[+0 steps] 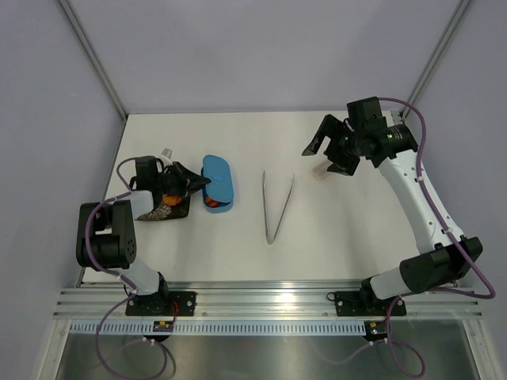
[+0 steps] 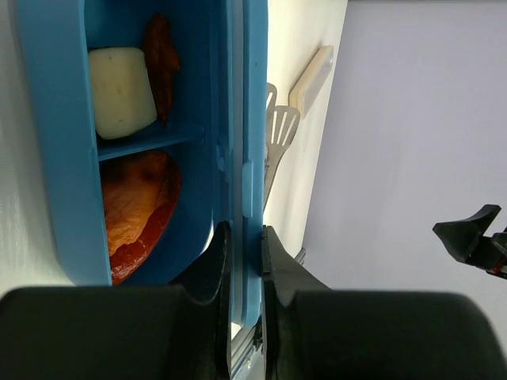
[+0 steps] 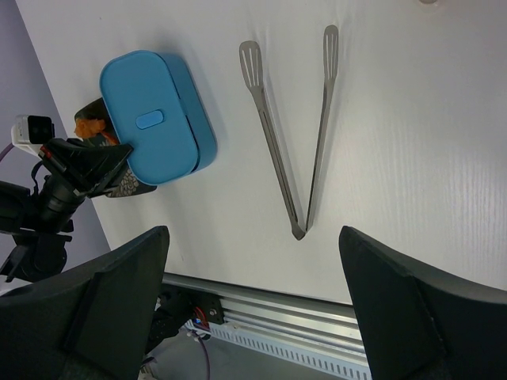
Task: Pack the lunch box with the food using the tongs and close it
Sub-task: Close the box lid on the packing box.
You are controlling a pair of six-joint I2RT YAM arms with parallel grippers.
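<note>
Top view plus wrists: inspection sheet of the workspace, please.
Surface: white table, nothing spilled seen.
Job's things: lunch box holds cream, red and orange food; lid held over it, not shut; tongs lie free on the table.
Clutter: dark plate under the left arm; small pale object below the right gripper.
Grippers: left gripper shut on the lid's edge; right gripper open, empty.
Cables: purple cables along both arms, no snag seen.
Surroundings: grey walls; metal rail at near edge.
</note>
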